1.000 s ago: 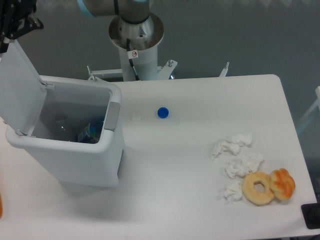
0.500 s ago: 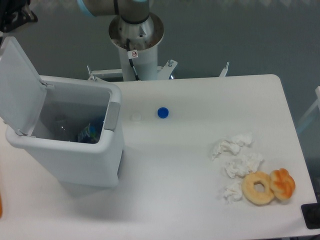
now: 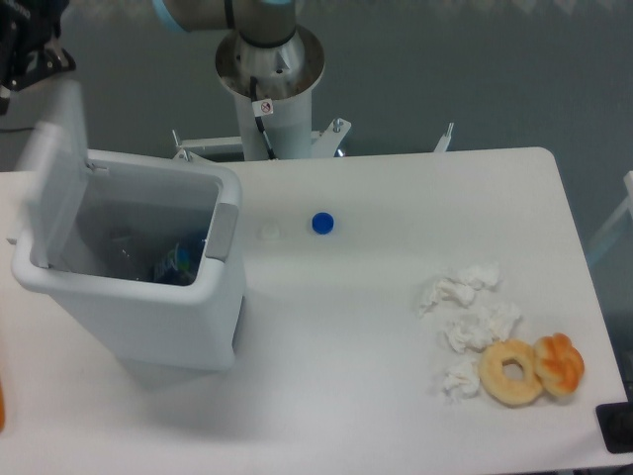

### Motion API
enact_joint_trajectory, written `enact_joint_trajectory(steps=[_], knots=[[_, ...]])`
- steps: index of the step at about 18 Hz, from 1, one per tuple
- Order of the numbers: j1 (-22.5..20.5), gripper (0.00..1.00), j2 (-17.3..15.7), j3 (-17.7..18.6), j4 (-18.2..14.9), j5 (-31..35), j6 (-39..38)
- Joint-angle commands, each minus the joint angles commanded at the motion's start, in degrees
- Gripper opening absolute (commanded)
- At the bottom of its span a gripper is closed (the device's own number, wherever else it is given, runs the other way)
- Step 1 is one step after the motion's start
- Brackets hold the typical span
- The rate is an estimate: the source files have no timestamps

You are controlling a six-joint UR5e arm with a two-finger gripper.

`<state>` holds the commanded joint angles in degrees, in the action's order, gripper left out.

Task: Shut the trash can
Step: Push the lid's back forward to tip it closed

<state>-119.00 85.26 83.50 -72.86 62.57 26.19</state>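
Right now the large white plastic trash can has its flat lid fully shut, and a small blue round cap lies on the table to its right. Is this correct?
Not quite: the large white plastic trash can is open, its flat lid standing nearly upright, as the fixed camera shows. The small blue round cap does lie to its right.

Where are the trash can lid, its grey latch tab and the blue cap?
trash can lid [image 3: 57, 183], fixed camera, middle of the raised panel.
grey latch tab [image 3: 222, 230], fixed camera, centre of the tab on the bin's right rim.
blue cap [image 3: 321, 224], fixed camera, top face.
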Motion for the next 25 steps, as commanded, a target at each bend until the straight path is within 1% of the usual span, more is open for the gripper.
enact_joint_trajectory(steps=[4,7,10,14,25], knots=[[-0.2,0.00,-0.8,-0.3,0.0,0.7,0.0],[-0.4,0.00,-0.8,-0.3,-0.1,1.1,0.0],[-0.4,0.00,-0.7,-0.1,0.0,3.5,0.0],[-0.9,0.00,-0.6,0.0,0.0,4.2,0.0],[-8.3,0.00,-0.2,0.4,0.0,4.3,0.3]])
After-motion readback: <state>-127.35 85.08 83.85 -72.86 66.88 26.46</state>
